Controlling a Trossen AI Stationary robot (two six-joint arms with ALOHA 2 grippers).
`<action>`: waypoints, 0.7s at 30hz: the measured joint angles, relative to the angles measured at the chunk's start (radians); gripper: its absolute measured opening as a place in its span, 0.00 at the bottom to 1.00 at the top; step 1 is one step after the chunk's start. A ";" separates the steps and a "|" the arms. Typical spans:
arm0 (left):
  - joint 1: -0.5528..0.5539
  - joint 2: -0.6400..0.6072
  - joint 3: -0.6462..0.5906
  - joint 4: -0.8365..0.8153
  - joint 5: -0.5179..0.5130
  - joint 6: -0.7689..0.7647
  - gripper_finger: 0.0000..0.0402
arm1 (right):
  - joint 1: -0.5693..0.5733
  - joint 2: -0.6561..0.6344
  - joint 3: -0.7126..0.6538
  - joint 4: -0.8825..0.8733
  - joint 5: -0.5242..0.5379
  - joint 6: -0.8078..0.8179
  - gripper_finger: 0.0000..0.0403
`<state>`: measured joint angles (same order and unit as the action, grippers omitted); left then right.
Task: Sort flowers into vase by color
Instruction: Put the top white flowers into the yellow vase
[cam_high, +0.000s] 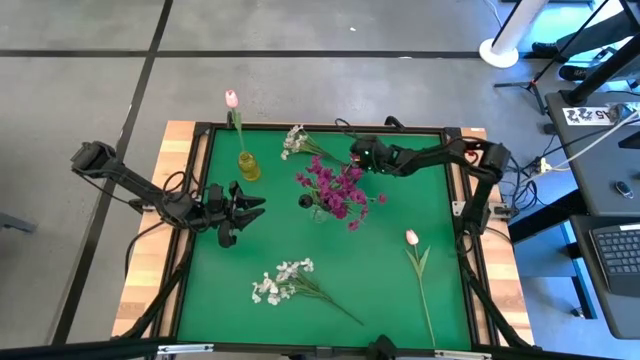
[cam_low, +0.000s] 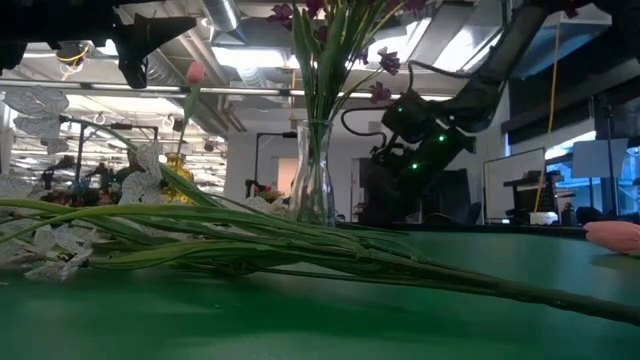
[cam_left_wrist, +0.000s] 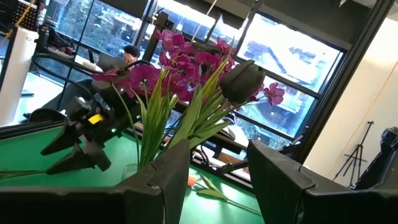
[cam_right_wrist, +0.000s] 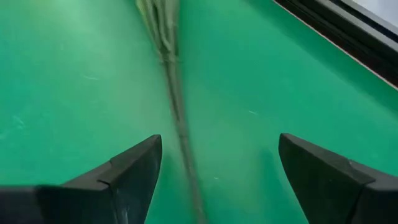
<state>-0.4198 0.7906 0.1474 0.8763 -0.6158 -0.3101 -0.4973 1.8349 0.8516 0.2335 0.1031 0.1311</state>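
Hovering wide open, my right tool (cam_high: 358, 155) straddles the white flower stem (cam_right_wrist: 177, 112); I should descend centred before closing.

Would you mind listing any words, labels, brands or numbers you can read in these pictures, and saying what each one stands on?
White sign with dark characters on the dark equipment beyond the right edge of the green-topped table: too small and blurred to read.
Small yellow tag on the right arm seen past the magenta-purple flowers: no legible text.
Nothing readable on the clear glass vase, the small yellow vase or the table.
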 joint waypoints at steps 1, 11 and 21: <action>0.000 0.000 0.000 0.000 0.000 -0.001 0.39 | 0.000 -0.001 0.006 -0.012 0.002 0.000 0.79; 0.000 0.000 0.000 0.001 0.000 -0.001 0.39 | 0.000 -0.004 0.011 -0.139 -0.005 -0.004 0.51; 0.000 0.000 0.000 0.000 0.000 -0.001 0.39 | 0.000 -0.009 0.011 -0.180 -0.039 -0.008 0.12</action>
<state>-0.4198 0.7906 0.1474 0.8768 -0.6155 -0.3111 -0.4976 1.8260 0.8623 0.0538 0.0639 0.1226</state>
